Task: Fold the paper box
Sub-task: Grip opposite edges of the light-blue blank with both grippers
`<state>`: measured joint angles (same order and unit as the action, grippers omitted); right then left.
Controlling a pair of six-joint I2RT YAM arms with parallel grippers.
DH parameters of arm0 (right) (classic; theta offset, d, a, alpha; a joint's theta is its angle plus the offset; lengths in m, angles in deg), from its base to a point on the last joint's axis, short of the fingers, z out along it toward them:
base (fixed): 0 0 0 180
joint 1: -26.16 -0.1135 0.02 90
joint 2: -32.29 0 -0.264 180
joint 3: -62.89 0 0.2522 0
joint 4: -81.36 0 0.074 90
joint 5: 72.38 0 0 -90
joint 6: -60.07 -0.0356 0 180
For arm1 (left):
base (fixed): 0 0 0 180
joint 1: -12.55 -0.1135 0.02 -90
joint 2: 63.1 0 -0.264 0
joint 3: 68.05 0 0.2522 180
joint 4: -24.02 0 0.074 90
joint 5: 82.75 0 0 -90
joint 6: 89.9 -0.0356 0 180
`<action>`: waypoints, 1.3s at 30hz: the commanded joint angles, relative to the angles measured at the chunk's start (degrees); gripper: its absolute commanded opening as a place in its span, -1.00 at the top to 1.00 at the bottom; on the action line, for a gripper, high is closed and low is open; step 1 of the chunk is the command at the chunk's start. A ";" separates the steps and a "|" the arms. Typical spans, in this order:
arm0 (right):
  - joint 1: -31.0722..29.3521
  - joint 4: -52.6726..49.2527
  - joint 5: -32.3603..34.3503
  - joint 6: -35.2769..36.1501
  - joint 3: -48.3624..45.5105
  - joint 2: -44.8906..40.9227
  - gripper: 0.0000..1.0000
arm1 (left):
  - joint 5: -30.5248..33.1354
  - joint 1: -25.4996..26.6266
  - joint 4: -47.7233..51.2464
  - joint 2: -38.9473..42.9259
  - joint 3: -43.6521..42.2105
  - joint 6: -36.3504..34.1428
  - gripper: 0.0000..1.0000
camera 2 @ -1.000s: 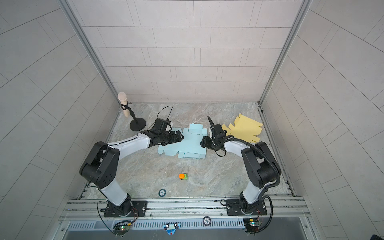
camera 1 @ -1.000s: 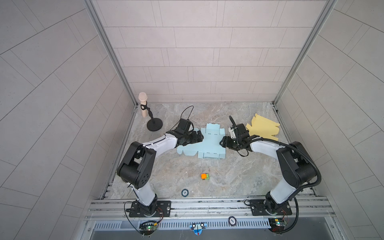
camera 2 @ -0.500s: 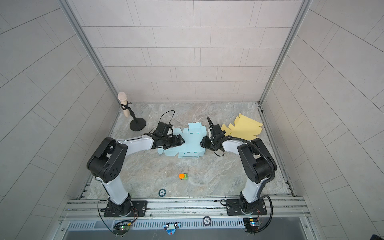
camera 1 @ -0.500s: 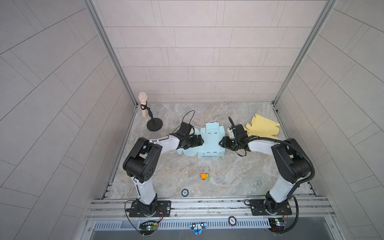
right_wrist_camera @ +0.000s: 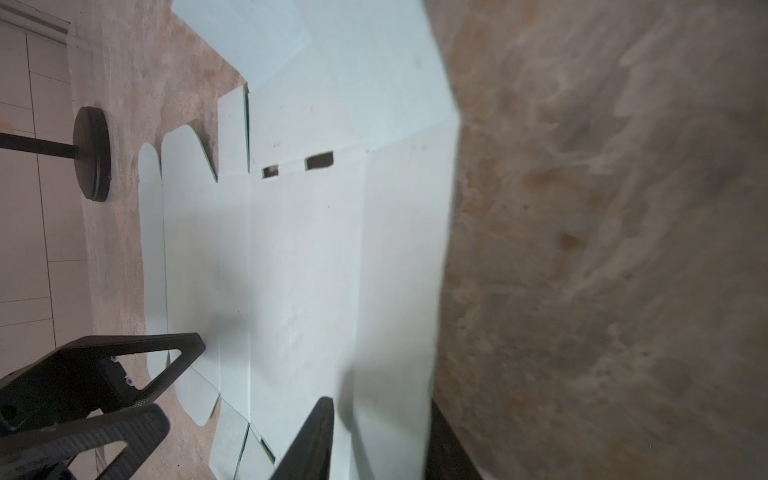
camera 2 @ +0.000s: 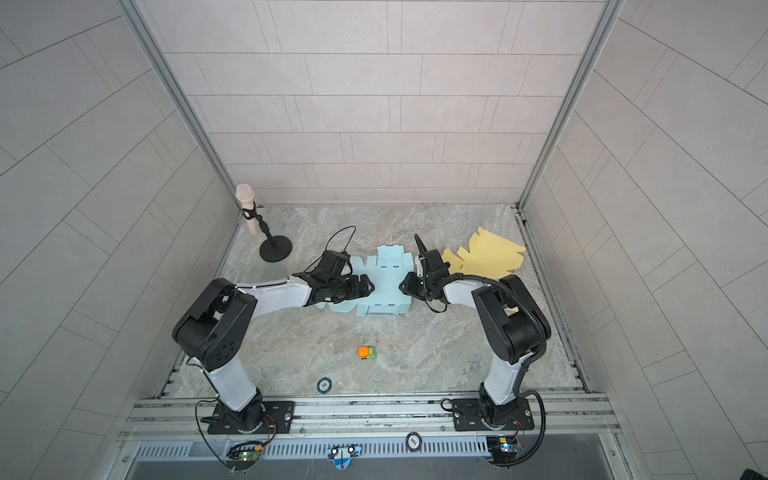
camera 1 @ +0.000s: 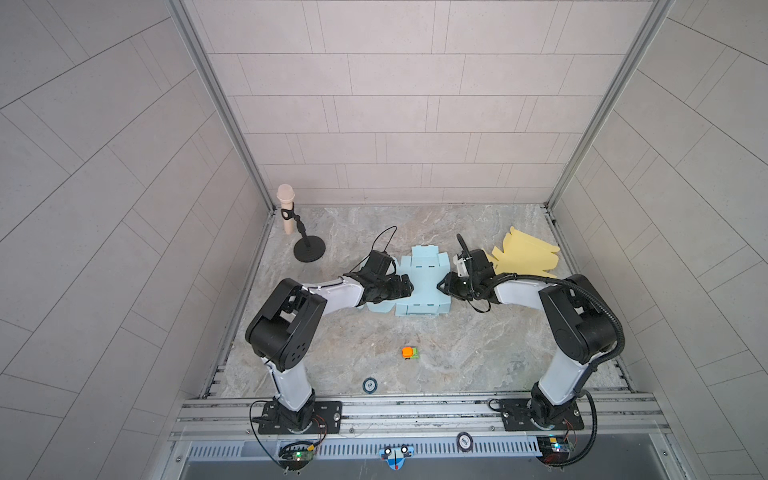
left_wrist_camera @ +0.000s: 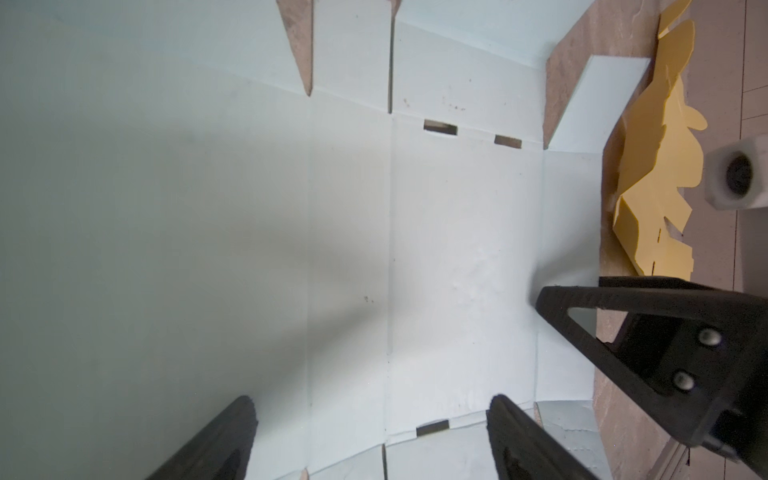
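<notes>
So, orange toy [camera 1: 410, 353] sits near the desk's [camera 1: 374, 232] front edge. Mid-desk the blue paper box [camera 1: 424, 286] lies mostly flat. Left fingers [camera 1: 406, 287] are spread wide over it, empty. Right fingers [camera 1: 441, 286] are half-closed around its raised right flap, can't tell if pinched. Yellow sheet [camera 1: 523, 257] by the far right corner.

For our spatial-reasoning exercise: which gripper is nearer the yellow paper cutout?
Right. The right gripper is at the edge of the blue paper box facing the yellow paper cutout; the left gripper is over the middle of the box, farther off.
</notes>
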<state>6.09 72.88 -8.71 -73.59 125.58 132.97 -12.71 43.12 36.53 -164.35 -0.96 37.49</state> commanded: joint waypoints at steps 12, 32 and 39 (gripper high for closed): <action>0.43 5.89 -0.81 -4.48 -5.07 -3.23 0.49 | -0.07 0.29 2.63 -0.68 -1.46 0.30 -0.83; 1.31 9.05 -0.81 -6.13 -7.25 -5.03 0.59 | -0.13 0.29 2.75 -0.81 -1.40 0.23 -0.83; 1.28 8.63 -0.88 -5.96 -6.84 -4.98 0.70 | -0.27 0.28 2.88 -0.97 -1.20 0.23 -0.83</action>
<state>7.23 82.30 -10.39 -79.49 118.93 129.35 -13.06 43.23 36.48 -164.35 -0.96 37.64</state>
